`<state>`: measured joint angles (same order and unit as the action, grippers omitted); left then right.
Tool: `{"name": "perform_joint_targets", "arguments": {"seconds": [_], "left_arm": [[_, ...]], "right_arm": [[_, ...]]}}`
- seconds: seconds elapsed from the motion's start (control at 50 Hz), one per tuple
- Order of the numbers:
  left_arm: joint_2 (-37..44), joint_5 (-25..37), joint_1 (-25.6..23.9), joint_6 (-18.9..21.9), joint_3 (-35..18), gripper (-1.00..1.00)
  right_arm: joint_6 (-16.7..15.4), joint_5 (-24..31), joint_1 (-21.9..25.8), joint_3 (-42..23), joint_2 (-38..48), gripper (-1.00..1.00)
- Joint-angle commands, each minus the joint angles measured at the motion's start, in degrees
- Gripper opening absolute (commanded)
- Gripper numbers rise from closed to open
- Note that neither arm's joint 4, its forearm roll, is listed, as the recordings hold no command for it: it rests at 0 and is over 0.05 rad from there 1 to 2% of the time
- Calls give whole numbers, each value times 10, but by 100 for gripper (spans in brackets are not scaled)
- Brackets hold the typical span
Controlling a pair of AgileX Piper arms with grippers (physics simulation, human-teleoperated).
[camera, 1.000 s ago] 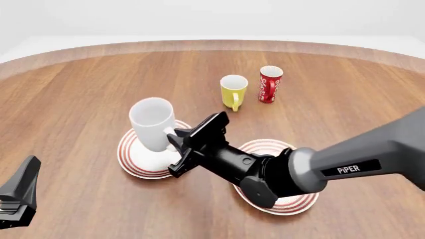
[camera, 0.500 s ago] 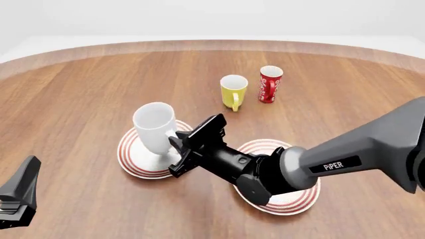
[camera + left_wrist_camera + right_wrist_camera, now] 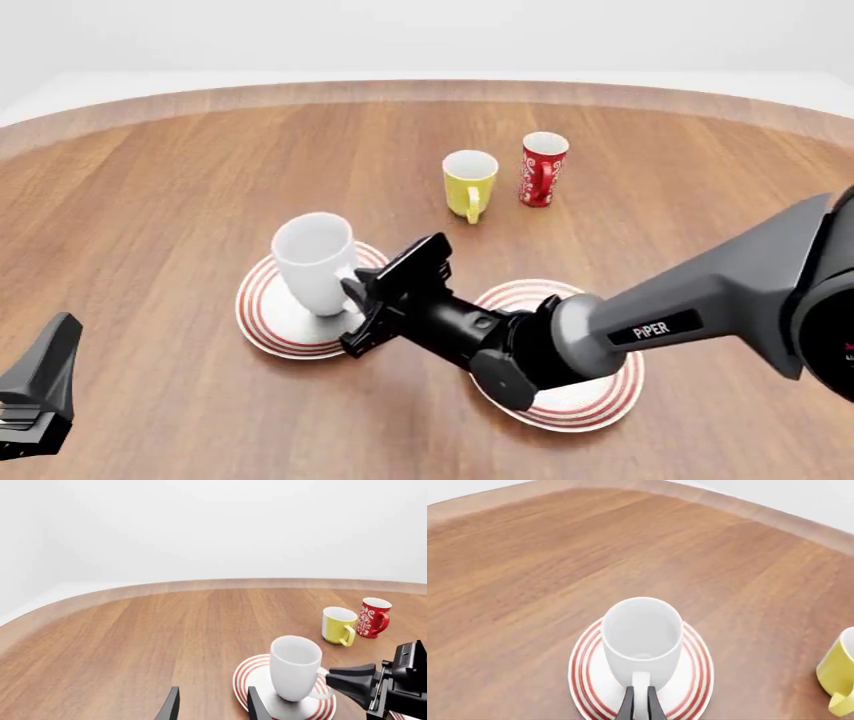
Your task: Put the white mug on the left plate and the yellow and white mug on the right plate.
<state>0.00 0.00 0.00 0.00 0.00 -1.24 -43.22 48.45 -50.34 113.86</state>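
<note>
The white mug (image 3: 314, 265) stands upright at the middle of the left plate (image 3: 260, 322), its base on the plate or just above it. My right gripper (image 3: 358, 292) is shut on its handle; the right wrist view shows the two fingers (image 3: 628, 706) pinching the handle of the white mug (image 3: 640, 635) over the left plate (image 3: 695, 680). The yellow and white mug (image 3: 469, 183) stands on the table farther back. Most of the right plate (image 3: 594, 405) lies under my right arm. My left gripper (image 3: 40, 395) is open at the near left, away from everything.
A slim red mug (image 3: 542, 168) with a white pattern stands just right of the yellow and white mug. The left wrist view shows the white mug (image 3: 293, 667), yellow and white mug (image 3: 337, 625), red mug (image 3: 372, 617) and my open left gripper (image 3: 210, 707).
My right gripper has lowered the white mug down onto the middle of the left plate, and the mug went from tilted to upright. The left arm has not moved.
</note>
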Motion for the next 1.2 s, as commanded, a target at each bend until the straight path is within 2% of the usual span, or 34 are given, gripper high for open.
{"name": "perform_joint_targets", "arguments": {"seconds": [0.02,0.04,0.56,0.7,1.2], "left_arm": [[0,0,0,0,0,100],[0,0,0,0,0,100],[0,0,0,0,0,100],[0,0,0,0,0,100],[0,0,0,0,0,100]], "right_arm": [[8,3,7,-5,5,-100],[14,5,8,-7,7,100],[13,8,1,4,-12,100],[-3,14,-5,17,-35,100],[-23,8,-34,80,-128,100]]}}
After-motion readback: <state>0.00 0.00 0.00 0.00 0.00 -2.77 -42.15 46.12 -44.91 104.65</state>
